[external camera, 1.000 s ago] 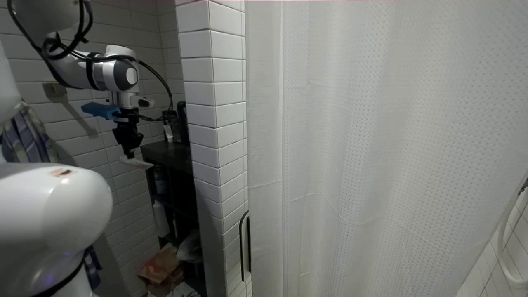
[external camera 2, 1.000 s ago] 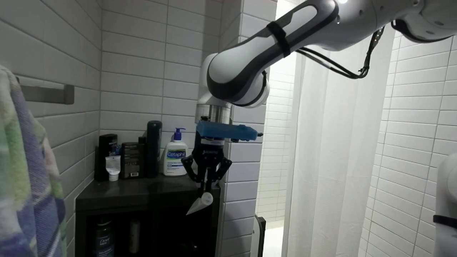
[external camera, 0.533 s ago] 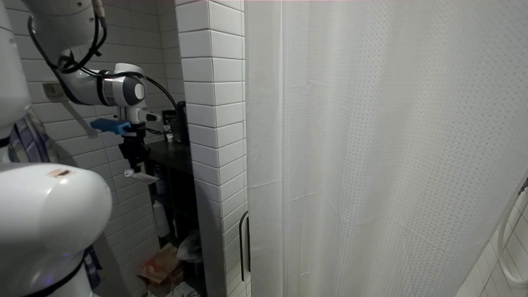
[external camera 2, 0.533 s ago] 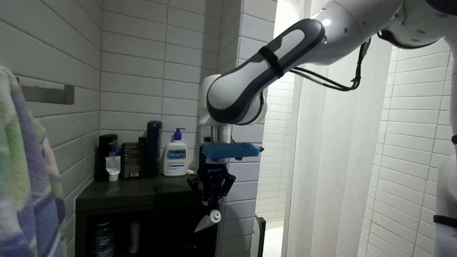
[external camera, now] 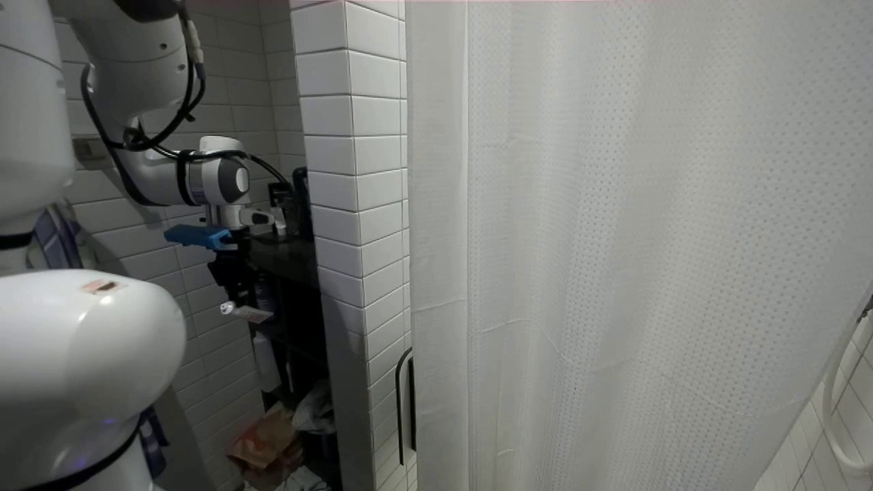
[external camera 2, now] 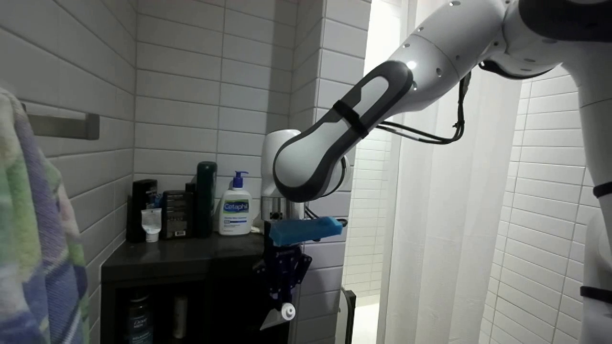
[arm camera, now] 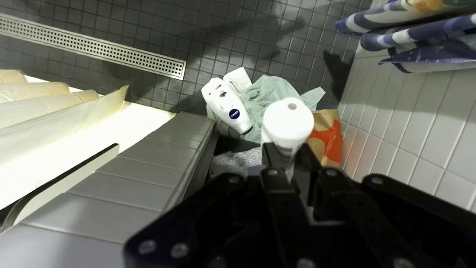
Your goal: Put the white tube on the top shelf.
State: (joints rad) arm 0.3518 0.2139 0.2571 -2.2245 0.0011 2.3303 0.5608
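Observation:
The white tube (external camera 2: 275, 319) hangs nearly level in my gripper (external camera 2: 283, 297), its round cap toward the camera. It also shows in an exterior view (external camera: 249, 313), below my gripper (external camera: 237, 300). In the wrist view the tube's white cap (arm camera: 288, 119) sticks out past my fingertips (arm camera: 285, 154), which are closed around the tube. The top shelf (external camera 2: 181, 255) is the black upper board of the dark rack, also seen in an exterior view (external camera: 283, 254). The tube is lower than this board, in front of the rack's right part. Part of its body is hidden by the fingers.
On the top shelf stand a Cetaphil pump bottle (external camera 2: 235, 210), a dark green bottle (external camera 2: 206, 198), dark boxes (external camera 2: 177, 215) and a small white tube (external camera 2: 151, 223). A tiled wall corner (external camera: 351, 204) borders the rack. A towel (external camera 2: 38, 229) hangs left. A paper bag (arm camera: 327, 136) lies below.
My arm has moved down with the tube still held. The tube has dropped from near the top board's front edge to lower in front of the dark compartment.

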